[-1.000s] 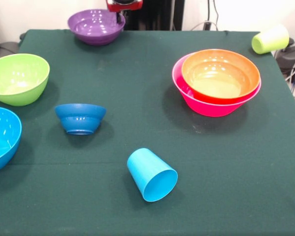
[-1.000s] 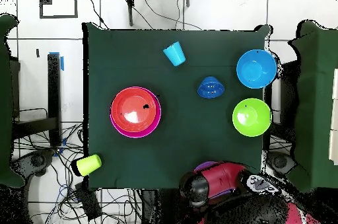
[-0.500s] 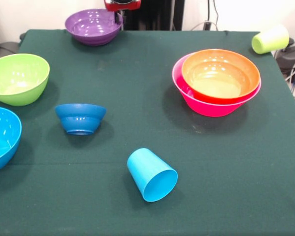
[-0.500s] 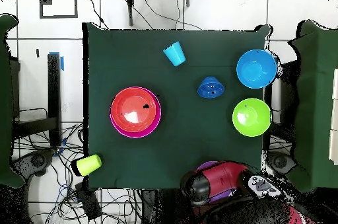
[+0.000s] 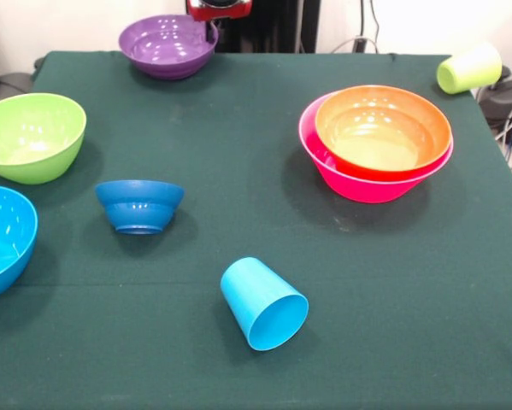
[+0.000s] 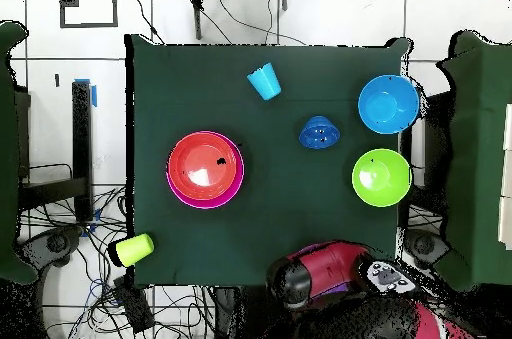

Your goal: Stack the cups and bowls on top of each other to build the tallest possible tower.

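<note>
The tool (image 5: pixel 213 19) shows only as a red and black tip at the top edge of the front view, right at the rim of the purple bowl (image 5: pixel 168 44). It seems to grip that rim, but the fingers are hidden, so I cannot tell how it is set. The purple bowl sits upright at the table's (image 5: pixel 238 171) far edge.

The orange bowl (image 5: pixel 382 128) is nested in the wider pink bowl (image 5: pixel 358 184), and this pair is the whole tower at present. The lime green bowl (image 5: pixel 29 135) and the sky blue bowl (image 5: pixel 3 239) stand upright near one side edge, with the small dark blue bowl (image 5: pixel 139 205) just inward of them. The sky blue cup (image 5: pixel 262 302) lies on its side, mouth toward the camera. The yellow-green cup (image 5: pixel 469 67) lies tipped over at the table's corner.
</note>
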{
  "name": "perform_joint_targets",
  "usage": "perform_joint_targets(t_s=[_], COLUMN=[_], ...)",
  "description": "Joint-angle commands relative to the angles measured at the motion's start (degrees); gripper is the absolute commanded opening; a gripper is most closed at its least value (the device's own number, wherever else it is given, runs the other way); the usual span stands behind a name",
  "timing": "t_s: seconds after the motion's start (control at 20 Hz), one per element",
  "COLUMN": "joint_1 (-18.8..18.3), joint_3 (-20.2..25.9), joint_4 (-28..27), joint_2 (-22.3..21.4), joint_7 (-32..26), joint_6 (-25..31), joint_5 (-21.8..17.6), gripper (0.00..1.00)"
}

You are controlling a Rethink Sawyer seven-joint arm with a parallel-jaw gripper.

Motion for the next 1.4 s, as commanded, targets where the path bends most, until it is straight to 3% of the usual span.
perform_joint_targets(t_s=[0.05, 1.15, 1.4], joint_1=[3.31, 10.45, 12.31], joint_3=[5.05, 4.73, 4.63], joint_4=[-4.46, -0.82, 1.71], joint_2=[1.62, -5.25, -9.24], joint_7=[4.39, 4.88, 5.2], joint_6=[-4.57, -1.87, -0.88], joint_5=[2.44, 9.91, 12.51], gripper=[0.0, 0.0, 0.0])
